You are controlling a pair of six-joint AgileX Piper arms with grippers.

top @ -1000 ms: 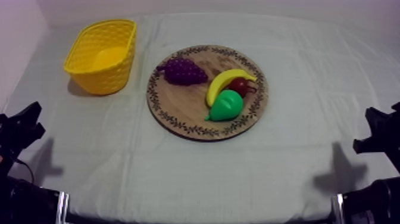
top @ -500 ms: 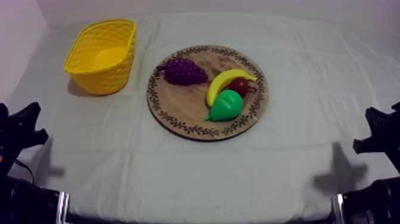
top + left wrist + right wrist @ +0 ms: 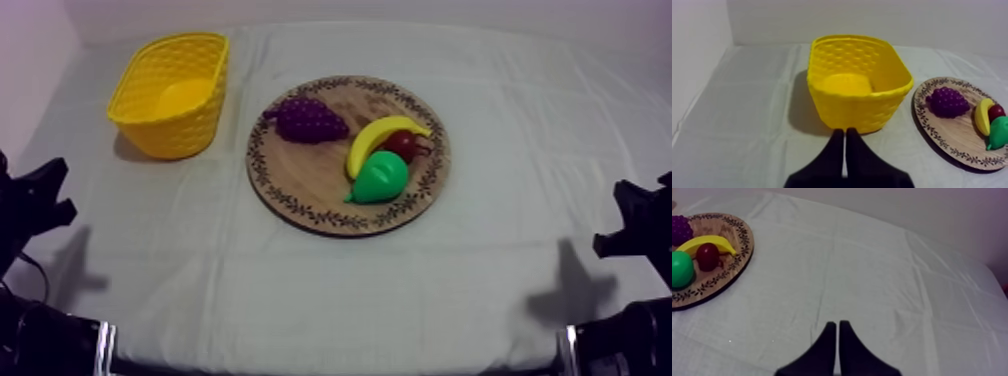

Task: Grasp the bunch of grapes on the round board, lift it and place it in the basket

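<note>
A purple bunch of grapes (image 3: 308, 119) lies on the left part of the round wooden board (image 3: 300, 185), also seen as grapes (image 3: 947, 101) on the board (image 3: 952, 135). The empty yellow basket (image 3: 172, 93) stands at the far left of the table, left of the board. My left gripper (image 3: 45, 195) is raised at the left edge; its fingers lie together as a narrow wedge, left gripper (image 3: 845, 133) just short of the basket (image 3: 857, 82). My right gripper (image 3: 630, 215) is raised at the right edge, shut, right gripper (image 3: 834, 324) over bare cloth.
A yellow banana (image 3: 385, 135), a small red fruit (image 3: 407, 145) and a green pear (image 3: 379, 177) lie together on the board's right half. The grey-white cloth has open room in front of the board and to its right.
My left gripper has shifted slightly up and to the left at the table's left edge. The fruit, the basket and the right arm have not moved.
</note>
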